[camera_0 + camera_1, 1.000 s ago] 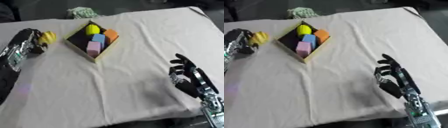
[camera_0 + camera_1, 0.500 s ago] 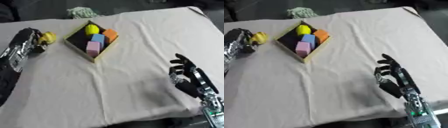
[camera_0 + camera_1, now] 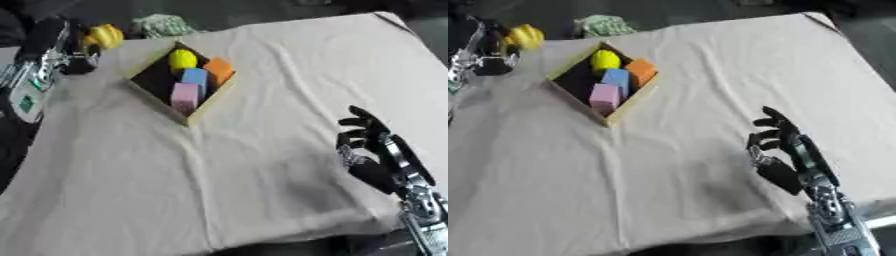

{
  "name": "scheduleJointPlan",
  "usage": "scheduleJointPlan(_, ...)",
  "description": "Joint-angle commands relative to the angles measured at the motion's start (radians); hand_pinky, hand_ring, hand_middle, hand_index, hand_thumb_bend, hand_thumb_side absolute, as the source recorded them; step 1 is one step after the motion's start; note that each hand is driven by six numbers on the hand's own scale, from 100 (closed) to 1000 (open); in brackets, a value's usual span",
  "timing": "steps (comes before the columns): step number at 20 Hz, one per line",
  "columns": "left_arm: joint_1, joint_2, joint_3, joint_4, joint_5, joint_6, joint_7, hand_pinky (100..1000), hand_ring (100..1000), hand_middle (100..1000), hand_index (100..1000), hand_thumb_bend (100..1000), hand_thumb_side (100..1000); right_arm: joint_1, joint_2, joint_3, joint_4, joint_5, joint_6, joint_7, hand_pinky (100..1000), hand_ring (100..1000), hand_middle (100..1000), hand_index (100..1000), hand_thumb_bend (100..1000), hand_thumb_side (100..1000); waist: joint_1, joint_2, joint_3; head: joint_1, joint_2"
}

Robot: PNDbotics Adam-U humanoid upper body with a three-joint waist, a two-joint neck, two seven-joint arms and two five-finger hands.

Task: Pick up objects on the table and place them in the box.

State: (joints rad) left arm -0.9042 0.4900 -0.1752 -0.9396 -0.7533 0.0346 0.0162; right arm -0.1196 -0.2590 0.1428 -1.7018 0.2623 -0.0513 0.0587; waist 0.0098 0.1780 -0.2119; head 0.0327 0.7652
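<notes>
Carry step: left hand point(image 3: 66, 47) clasps yellow object point(image 3: 105, 36) above tabletop's far-left corner, beside box point(image 3: 140, 70) (four blocks inside); right hand point(image 3: 372, 150) rests slack near-right; next, swing over box, let go.

Matt creased cloth on table point(image 3: 262, 65), matt foam-like blocks point(image 3: 194, 78), pale wood-look box point(image 3: 210, 102)

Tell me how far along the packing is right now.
Done: a yellow ball, orange block, blue block and pink block sit in the box. In hand: the left hand holds a yellow object. Left: placing it. The right hand idles open.
</notes>
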Motion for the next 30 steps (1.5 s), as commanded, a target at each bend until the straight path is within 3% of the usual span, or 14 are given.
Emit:
scheduleJointPlan(1,-0.034,-0.02,-0.03,-0.04,0.009,-0.016,-0.03,365,359,309,520,100,100,-0.009,-0.009,-0.001,-0.013,0.003,-0.003,0.002,656,730,787,984,100,388,-0.002,-0.018,-0.003,0.002,0.001)
scheduleJointPlan(12,-0.028,-0.118,-0.095,-0.013,-0.056,-0.063,-0.073,434,422,375,584,100,100,-0.015,-0.008,0.008,-0.01,0.003,-0.007,0.012,657,731,787,984,100,388,0.002,-0.021,-0.014,0.007,-0.003)
scheduleJointPlan(15,-0.018,-0.116,-0.104,-0.003,-0.082,-0.079,-0.119,558,534,503,717,190,110,-0.017,-0.008,0.007,-0.01,0.004,-0.008,0.012,657,730,787,984,100,385,0.003,-0.022,-0.015,0.003,-0.005)
scheduleJointPlan(19,-0.007,-0.096,-0.104,-0.016,-0.11,-0.099,-0.202,695,682,681,840,528,346,-0.018,-0.007,0.005,-0.009,0.007,-0.008,0.011,657,731,787,984,100,383,0.003,-0.023,-0.011,-0.002,-0.006)
scheduleJointPlan(22,0.003,-0.063,-0.1,-0.065,-0.112,-0.116,-0.254,735,729,735,865,681,472,-0.018,-0.009,0.003,-0.009,0.01,-0.007,0.01,657,731,787,984,100,378,0.003,-0.024,-0.004,-0.01,-0.006)
scheduleJointPlan(30,0.046,0.048,-0.084,-0.281,-0.016,-0.091,-0.29,740,740,752,865,675,509,-0.017,-0.02,-0.001,-0.006,0.02,-0.006,0.007,657,731,787,984,100,369,0.01,-0.034,0.022,-0.027,0.001)
